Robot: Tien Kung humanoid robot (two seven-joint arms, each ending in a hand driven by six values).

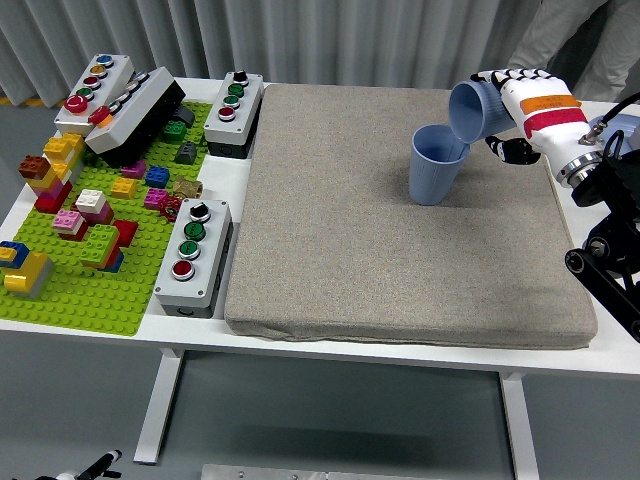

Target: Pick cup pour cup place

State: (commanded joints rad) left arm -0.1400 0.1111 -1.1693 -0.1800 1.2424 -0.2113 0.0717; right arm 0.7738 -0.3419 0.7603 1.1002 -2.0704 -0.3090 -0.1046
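Item: tipped blue cup (467, 109), clamped sideways in my right hand (515, 100), mouth over the standing blue cup (435, 165) on the grey mat (400, 270). Likely light, thin-walled, crushable; grip mid-wall, gently

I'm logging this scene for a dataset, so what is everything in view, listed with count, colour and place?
Standing cup: one, blue, upright on the mat's far right part.
Tilted cup: one, blue, held mouth-down over the standing cup.
Mat: one, grey-beige, covering the table's middle and right.
Button boxes: four, grey or black, on the left part.
Baseplate: one, green, far left, carrying many mixed-colour bricks.
Table: one, white.
Person: partly visible, top right corner.
Right hand: white and black, gripping the tilted cup.
Left hand: just visible at the bottom edge, lower left.
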